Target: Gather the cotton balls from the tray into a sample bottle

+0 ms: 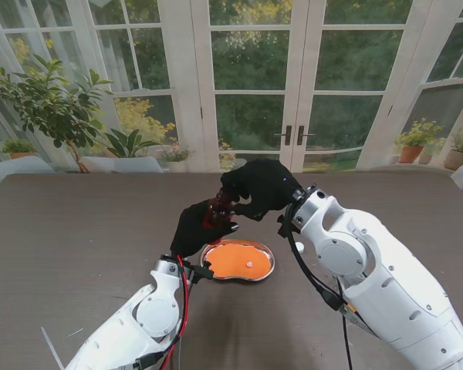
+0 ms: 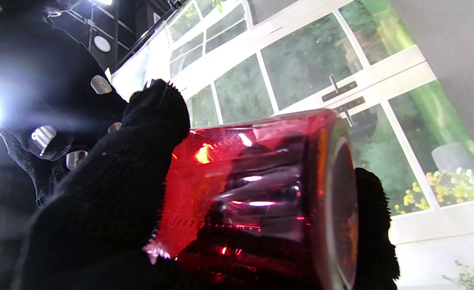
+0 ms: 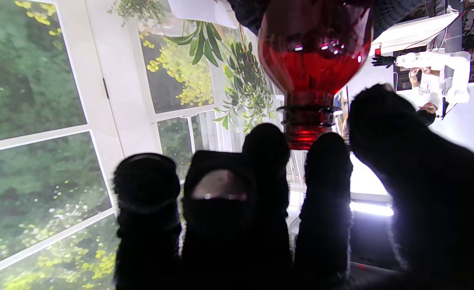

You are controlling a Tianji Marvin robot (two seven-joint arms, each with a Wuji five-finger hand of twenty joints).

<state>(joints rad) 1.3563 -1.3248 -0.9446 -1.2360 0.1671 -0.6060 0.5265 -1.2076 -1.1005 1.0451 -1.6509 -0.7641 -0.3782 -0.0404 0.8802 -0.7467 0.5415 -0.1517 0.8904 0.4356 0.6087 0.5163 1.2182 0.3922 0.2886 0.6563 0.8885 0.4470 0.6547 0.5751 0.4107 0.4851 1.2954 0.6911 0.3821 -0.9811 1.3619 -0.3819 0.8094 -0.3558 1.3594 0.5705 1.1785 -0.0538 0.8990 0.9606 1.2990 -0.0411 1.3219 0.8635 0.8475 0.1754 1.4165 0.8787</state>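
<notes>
Stand view, from above the shoulders: both black-gloved hands meet in the air over the grey counter. The left hand is wrapped around a red sample bottle, held up off the counter just beyond the tray's far edge. The left wrist view shows the bottle lying across the palm, fingers curled over its side, with a faint embossed line near its base that is too blurred to read. No label or brand can be made out on it.

The right hand hovers at the bottle's neck end. In the right wrist view the threaded neck sits between two fingers, fingertips gathered close around the mouth; I cannot tell whether they pinch a cotton ball.

Nearer to me on the counter lies the kidney-shaped metal tray with an orange lining, and one small white cotton ball rests in it, right of middle. The left wrist partly covers the tray's left rim.

Behind the counter stand glass doors with dark handles, a leafy potted plant to the left and flower pots outside to the right. A red cable runs along the left forearm.
</notes>
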